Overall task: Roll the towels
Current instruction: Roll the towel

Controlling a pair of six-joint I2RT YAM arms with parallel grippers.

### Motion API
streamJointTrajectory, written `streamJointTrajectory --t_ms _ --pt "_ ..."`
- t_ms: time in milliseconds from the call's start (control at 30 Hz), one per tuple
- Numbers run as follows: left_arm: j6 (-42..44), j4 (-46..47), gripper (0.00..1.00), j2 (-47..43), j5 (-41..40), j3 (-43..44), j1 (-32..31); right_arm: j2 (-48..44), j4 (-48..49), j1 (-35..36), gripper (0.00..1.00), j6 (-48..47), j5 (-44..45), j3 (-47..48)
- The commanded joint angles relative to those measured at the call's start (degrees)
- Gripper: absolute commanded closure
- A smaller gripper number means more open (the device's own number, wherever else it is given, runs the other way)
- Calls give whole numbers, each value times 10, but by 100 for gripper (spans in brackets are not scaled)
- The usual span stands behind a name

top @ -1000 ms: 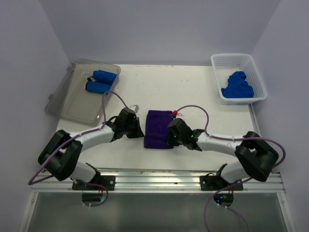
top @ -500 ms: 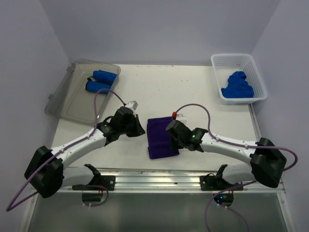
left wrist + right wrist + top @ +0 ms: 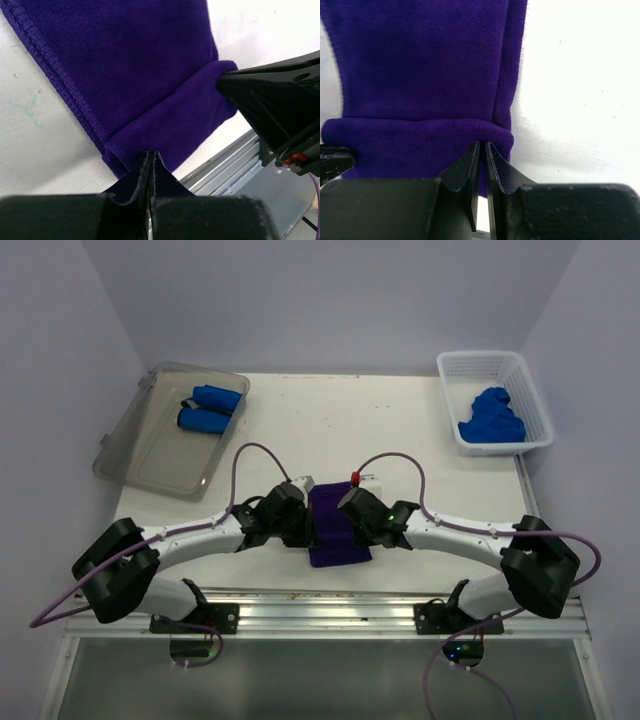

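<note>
The dark purple towel [image 3: 331,538] lies near the table's front edge, between my two grippers. Its near end is folded over into a low roll [image 3: 175,120] [image 3: 415,142]. My left gripper [image 3: 304,525] [image 3: 151,156] is shut, and its tips rest against the roll's left part. At the roll's right end is my right gripper [image 3: 353,523] [image 3: 482,146]. Its jaws are closed to a thin slit, and the tips are resting on the fold. Two rolled blue towels [image 3: 207,408] lie in the grey tray [image 3: 150,455]. More blue towels [image 3: 492,418] are heaped in the white basket [image 3: 480,357].
The tray sits at the back left, partly over the table edge, and the basket at the back right. A metal rail [image 3: 330,605] runs along the near edge just in front of the towel. Both purple cables [image 3: 400,462] arch over the table by the grippers.
The purple towel has slid nearer to the front edge and turned a little. Its near end is still folded over. Both grippers have closed in on the towel's two sides.
</note>
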Motion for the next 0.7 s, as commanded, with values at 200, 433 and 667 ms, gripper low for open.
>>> streamJointTrajectory --t_ms 200,433,667 --pt "28 7 100 79 -26 37 -6 62 36 -12 88 -14 25 -19" --pt "53 12 100 119 -18 57 29 19 62 19 89 51 -16 -81" --pt "94 -6 100 124 -9 96 82 -1 51 112 89 127 -9 -74"
